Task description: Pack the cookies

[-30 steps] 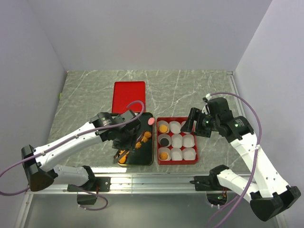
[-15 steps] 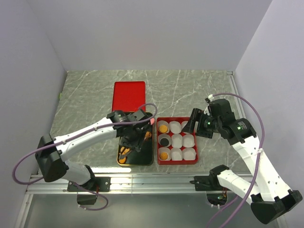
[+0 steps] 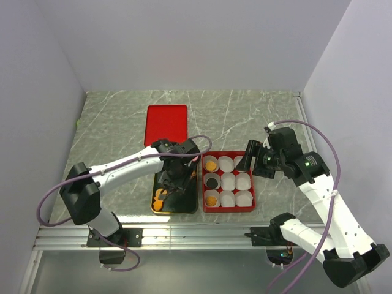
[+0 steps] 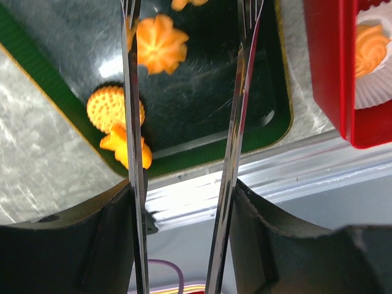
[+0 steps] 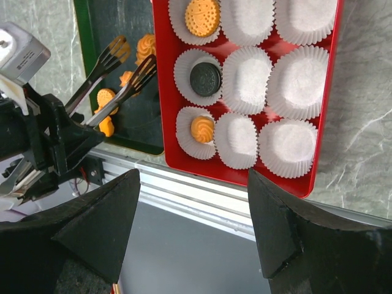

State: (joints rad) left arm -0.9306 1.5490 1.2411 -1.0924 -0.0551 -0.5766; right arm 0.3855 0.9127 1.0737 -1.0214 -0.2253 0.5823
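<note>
Several orange cookies (image 4: 160, 44) lie on a dark tray (image 3: 184, 205): a flower shape, a round one (image 4: 105, 107) and another flower (image 4: 130, 153) near its corner. My left gripper (image 4: 188, 24) hangs over them with a pair of long fork-tipped metal tongs held between its fingers. A red box (image 3: 228, 206) of white paper cups holds three cookies in its left column: an orange round (image 5: 202, 16), a black one (image 5: 205, 76) and an orange swirl (image 5: 203, 128). My right gripper (image 5: 195, 202) hovers open and empty by the box's right side.
The red lid (image 3: 166, 124) lies flat behind the dark tray. A metal rail (image 3: 196, 233) runs along the near table edge just in front of tray and box. White walls close in the marble table on three sides.
My left arm has swung its elbow rightward and the gripper has shifted slightly right over the dark tray, still holding the tongs. The right arm has barely moved.
</note>
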